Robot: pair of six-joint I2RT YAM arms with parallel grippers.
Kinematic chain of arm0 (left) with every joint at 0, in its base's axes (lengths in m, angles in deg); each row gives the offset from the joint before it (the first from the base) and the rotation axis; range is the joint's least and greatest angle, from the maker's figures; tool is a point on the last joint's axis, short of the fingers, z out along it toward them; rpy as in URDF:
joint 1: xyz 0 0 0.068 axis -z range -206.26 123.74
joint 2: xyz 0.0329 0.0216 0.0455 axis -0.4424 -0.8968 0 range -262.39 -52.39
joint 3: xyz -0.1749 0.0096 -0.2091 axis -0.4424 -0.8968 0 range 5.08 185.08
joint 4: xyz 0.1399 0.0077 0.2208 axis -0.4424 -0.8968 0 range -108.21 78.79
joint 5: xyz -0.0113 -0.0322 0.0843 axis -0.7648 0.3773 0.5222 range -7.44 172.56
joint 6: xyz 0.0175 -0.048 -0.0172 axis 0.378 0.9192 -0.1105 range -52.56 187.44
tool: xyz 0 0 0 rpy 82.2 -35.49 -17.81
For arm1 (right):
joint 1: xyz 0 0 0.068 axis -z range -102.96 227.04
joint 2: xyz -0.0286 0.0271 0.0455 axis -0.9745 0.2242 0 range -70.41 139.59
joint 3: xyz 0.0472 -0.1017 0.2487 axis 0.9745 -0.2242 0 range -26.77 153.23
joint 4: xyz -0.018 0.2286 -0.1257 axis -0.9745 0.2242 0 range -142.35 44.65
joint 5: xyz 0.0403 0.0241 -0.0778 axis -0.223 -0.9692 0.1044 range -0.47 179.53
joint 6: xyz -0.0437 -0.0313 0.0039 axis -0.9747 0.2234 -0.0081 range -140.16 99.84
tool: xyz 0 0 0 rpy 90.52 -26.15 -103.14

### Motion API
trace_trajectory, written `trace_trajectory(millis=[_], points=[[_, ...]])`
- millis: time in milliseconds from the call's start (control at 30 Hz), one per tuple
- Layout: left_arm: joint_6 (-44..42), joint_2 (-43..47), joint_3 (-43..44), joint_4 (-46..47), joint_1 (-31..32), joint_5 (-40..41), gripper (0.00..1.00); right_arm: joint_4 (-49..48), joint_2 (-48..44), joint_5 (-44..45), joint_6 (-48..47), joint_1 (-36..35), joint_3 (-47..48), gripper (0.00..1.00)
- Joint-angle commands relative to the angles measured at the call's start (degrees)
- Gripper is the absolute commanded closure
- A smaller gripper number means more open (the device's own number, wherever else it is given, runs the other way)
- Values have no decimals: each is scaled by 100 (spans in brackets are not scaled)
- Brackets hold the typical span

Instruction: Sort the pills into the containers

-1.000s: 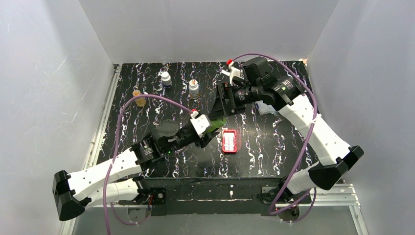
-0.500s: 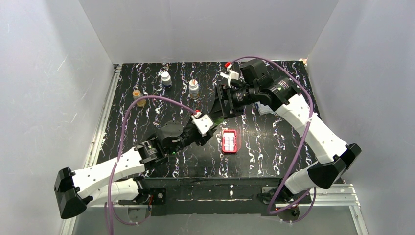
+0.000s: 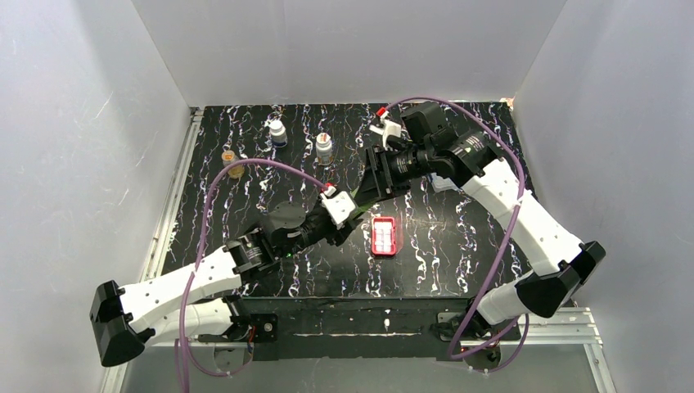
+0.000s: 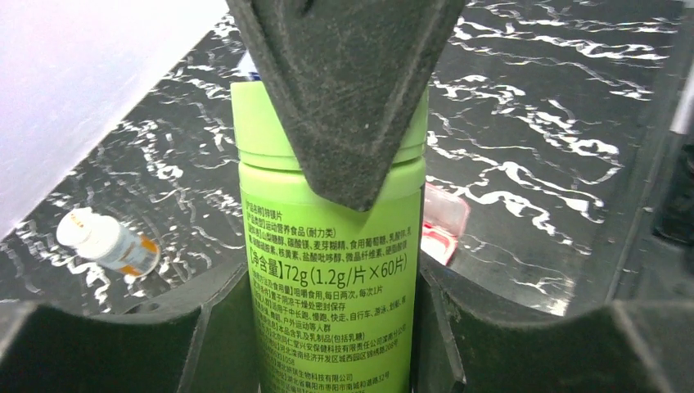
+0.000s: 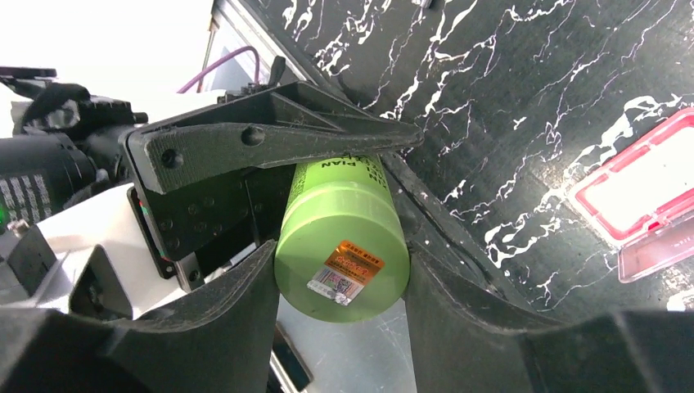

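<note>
From above, the green bottle (image 3: 361,199) is only a sliver between the two grippers, just up-left of the red case (image 3: 384,236), which lies flat on the marbled table (image 3: 458,246). The left wrist view shows its printed label plainly. There the left gripper (image 4: 331,282) pinches the body from both sides, while a dark finger of the other arm covers most of the cap. The right wrist view gives the bottle's end instead, with an orange sticker on it, and the right gripper (image 5: 342,254) pressed against either side. There the case lies open and is cut off by the frame edge. I cannot tell whether its compartments hold pills. Small bottles (image 3: 277,133) sit well up-left of the case.
</note>
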Motion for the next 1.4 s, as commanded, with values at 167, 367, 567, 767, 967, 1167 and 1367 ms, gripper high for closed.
trace_trajectory(millis=[167,367,567,767,967,1167,1367], points=[[1181,480,407,-53,37,-2551,100,-974,-675,-825,-1170,18,82,78],[1882,629,562,215,36,-3447,100,-1427,-905,-1646,-1491,21,98,78],[2305,637,677,467,35,-4078,100,-1706,-989,-1965,-1710,23,65,79],[2399,604,703,528,35,-4277,100,-1856,-1078,-2048,-1743,19,-48,75],[1736,663,705,196,36,-2982,100,-1657,-1123,-1835,-1563,20,-91,3],[977,567,761,62,38,-1906,100,-895,-1063,-953,-1273,24,74,2],[264,427,524,204,59,-892,100,-334,-924,-167,-554,45,122,2]])
